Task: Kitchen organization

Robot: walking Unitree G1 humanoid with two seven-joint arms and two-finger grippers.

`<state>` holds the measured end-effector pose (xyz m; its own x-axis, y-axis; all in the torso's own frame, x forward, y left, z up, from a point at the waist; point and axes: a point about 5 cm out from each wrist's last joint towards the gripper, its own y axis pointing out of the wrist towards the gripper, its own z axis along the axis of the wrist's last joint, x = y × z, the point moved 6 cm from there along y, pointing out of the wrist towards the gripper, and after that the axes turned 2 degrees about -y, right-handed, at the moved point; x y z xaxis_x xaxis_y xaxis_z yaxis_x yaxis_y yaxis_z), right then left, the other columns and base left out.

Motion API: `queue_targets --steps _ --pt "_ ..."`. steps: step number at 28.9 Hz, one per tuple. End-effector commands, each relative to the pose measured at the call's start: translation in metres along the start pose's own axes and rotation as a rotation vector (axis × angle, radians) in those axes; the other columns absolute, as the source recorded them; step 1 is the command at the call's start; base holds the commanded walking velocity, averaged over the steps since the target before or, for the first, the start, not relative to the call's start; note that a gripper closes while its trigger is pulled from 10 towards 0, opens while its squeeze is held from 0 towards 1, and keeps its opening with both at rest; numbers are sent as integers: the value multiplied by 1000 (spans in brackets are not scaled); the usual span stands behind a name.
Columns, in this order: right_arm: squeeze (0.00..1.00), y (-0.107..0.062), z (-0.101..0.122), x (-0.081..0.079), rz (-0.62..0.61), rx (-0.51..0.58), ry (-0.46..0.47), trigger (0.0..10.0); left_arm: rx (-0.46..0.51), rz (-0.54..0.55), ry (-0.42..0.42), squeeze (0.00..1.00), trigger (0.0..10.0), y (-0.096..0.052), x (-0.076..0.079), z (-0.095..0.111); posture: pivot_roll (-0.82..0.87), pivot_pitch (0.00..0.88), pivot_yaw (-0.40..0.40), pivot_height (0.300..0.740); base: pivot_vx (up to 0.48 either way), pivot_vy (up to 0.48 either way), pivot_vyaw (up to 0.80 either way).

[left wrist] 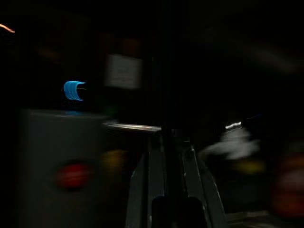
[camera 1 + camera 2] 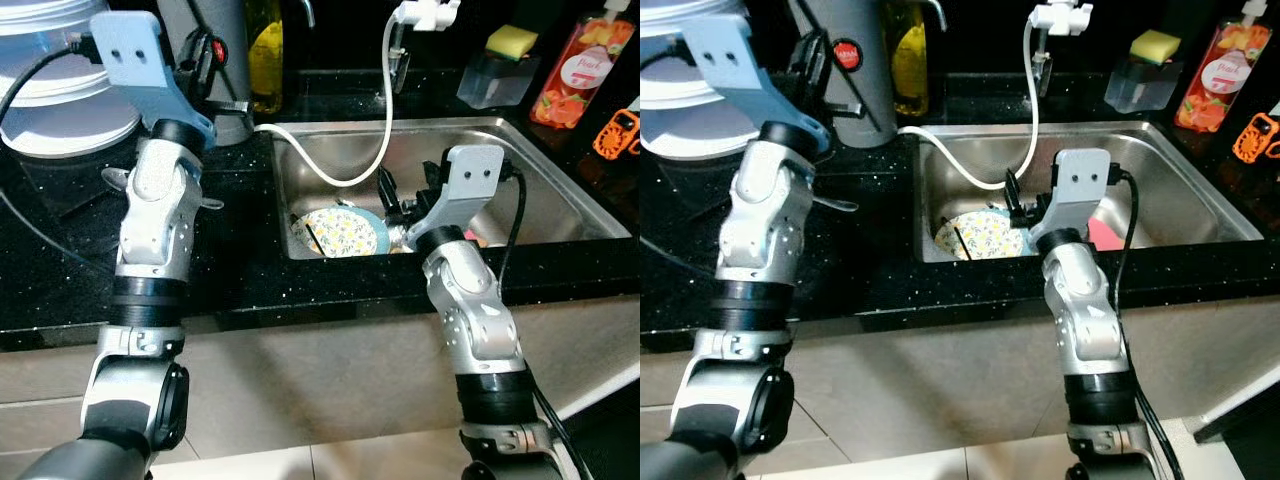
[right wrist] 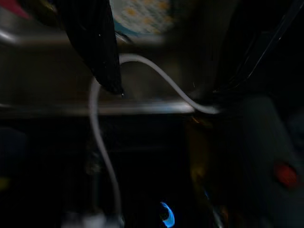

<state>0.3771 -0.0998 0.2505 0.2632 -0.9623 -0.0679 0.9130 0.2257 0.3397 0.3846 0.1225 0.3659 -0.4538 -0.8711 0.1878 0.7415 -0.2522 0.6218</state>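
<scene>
A floral plate (image 2: 345, 232) lies tilted at the front left of the steel sink (image 2: 540, 200). My right gripper (image 2: 408, 190) hangs inside the sink just right of and above the plate, open with nothing between its fingers. In the right wrist view the plate (image 3: 142, 16) sits at the top edge, back from the spread fingertips (image 3: 102, 57). My left gripper (image 2: 203, 55) is raised over the black counter, close against a grey canister (image 2: 850, 70). In the blurred left wrist view its fingers (image 1: 149, 180) hold a long, thin utensil.
A white hose (image 2: 385, 120) loops from the faucet head (image 2: 425, 15) down into the sink. Clear plastic containers with white rims are stacked at the back left. A sponge (image 2: 512, 42), an orange soap bottle (image 2: 580, 70) and a pink item (image 2: 1102, 232) lie right.
</scene>
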Motion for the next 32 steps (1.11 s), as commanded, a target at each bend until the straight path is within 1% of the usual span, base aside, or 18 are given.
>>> queue_targets --steps 1,2,4,5,7,8,11,14,16,18,21,26,27,28,29,30,31,32 --pt "0 4 18 -21 83 72 7 10000 -6 -45 -94 0 10000 2 12 -1 66 0 -7 740 0 0 0" --pt "0 5 18 -32 113 80 -13 10000 -16 -49 -140 0 10000 3 15 -4 66 0 -5 740 0 0 0" --pt "0 5 18 -32 113 80 -13 10000 -16 -49 -140 0 10000 3 15 -4 66 0 -5 740 0 0 0" --pt "0 7 18 -38 132 85 -28 10000 -24 -51 -171 0 10000 3 17 -6 66 0 -5 740 0 0 0" --pt "0 10 19 -58 185 97 -58 10000 -119 -57 -260 0 10000 1 25 -31 70 0 -6 740 0 0 0" --pt "0 10 19 -58 185 97 -58 10000 -119 -57 -260 0 10000 1 25 -31 70 0 -6 740 0 0 0" --pt "0 12 22 -72 234 120 -119 10000 -206 -75 -264 0 10000 -4 33 -52 69 0 -9 740 0 0 0" --pt "0 12 24 -72 235 142 -282 10000 -265 -101 -246 0 10000 -10 35 -60 74 0 -10 740 0 0 0" --pt "0 12 23 -72 237 151 -352 10000 -312 -141 -283 0 10000 -15 44 -67 72 0 -8 740 0 0 0" --pt "0 12 23 -72 240 155 -367 10000 -327 -156 -296 0 10000 -17 47 -69 72 0 -8 740 0 0 0" --pt "0 13 21 -72 228 155 -410 10000 -363 -207 -376 0 10000 -23 64 -74 70 0 -7 740 0 0 0" --pt "0 15 16 -67 206 137 -433 9961 -341 -274 -445 0 10000 -26 76 -65 71 0 -7 740 0 0 0" --pt "0 15 14 -65 198 130 -437 9059 -340 -289 -444 0 10000 -27 78 -63 71 0 -7 740 0 0 0" --pt "0 16 13 -63 189 126 -438 5490 -343 -293 -436 0 10000 -28 78 -63 72 0 -8 740 0 0 0" --pt "0 16 13 -63 189 126 -438 5490 -343 -293 -436 0 10000 -28 78 -63 72 0 -8 740 0 0 0" --pt "0 16 13 -61 180 124 -439 1686 -346 -289 -430 0 10000 -28 77 -64 72 0 -8 740 0 0 0" --pt "0 16 13 -60 172 124 -437 0 -348 -283 -428 0 10000 -28 75 -65 74 0 -8 740 0 0 0" --pt "0 16 13 -60 172 124 -437 0 -348 -283 -428 0 10000 -28 75 -65 74 0 -8 740 0 0 0"
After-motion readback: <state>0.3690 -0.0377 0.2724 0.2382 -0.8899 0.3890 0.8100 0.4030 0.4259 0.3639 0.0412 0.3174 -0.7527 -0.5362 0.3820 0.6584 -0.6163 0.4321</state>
